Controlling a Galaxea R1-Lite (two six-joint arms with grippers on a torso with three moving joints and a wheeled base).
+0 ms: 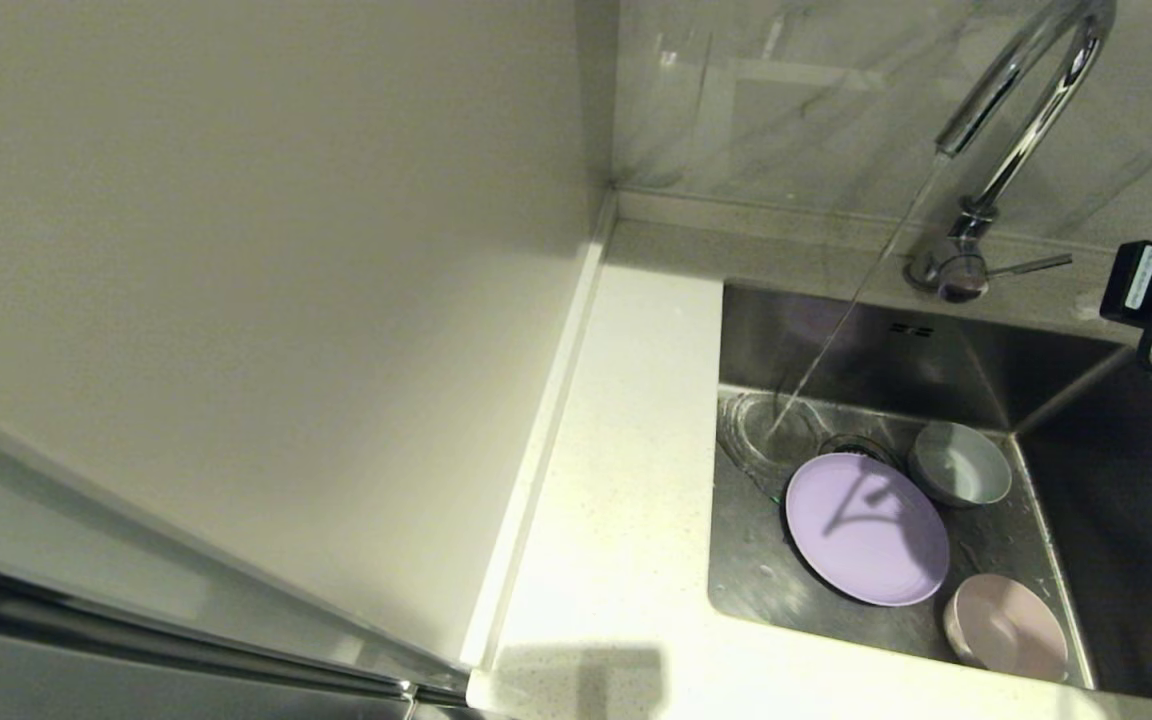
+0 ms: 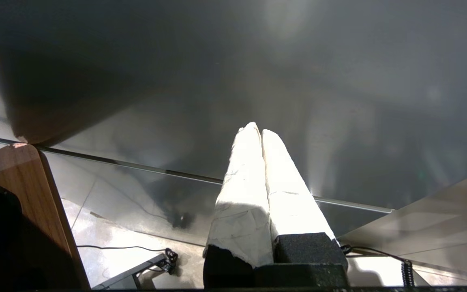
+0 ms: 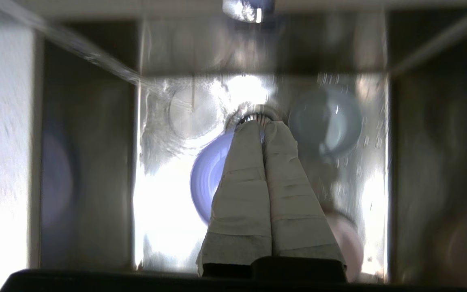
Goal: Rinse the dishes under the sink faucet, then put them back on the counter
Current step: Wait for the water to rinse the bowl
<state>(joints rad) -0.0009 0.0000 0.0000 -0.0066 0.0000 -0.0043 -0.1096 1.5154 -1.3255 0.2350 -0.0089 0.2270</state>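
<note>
1. Stainless steel sink point(image 1: 1066, 520) holds all three dishes on its floor; white counter point(image 1: 626, 480) runs along the sink's left edge and carries none of them.
2. Faucet point(image 1: 1021, 95) stands at the back rim of the sink, lever point(image 1: 1031, 265) at its base. Water stream point(image 1: 836, 340) falls slanting from the spout and lands on the sink floor near the back left corner, just behind the plate.
3. Lavender plate point(image 1: 866, 528) lies flat near the middle of the sink floor, towards the left wall. It covers part of the drain strainer point(image 1: 856, 447) at its back edge.
4. Pale blue-grey bowl point(image 1: 960, 463) sits behind and to the right of the plate, near the back wall, opening facing up. Contact with the plate cannot be judged.
5. Pink bowl point(image 1: 1006, 627) sits upright by the front wall of the sink, just beside the plate's front right edge.
6. Right gripper point(image 3: 262, 123): fingers pressed together, holding nothing, hanging above the sink over the plate and strainer. Only part of the arm shows at the right border of the head view.
7. Left gripper point(image 2: 258, 130): fingers pressed together, nothing between them, parked away from the sink in front of a dark glossy panel point(image 2: 233, 81).
</note>
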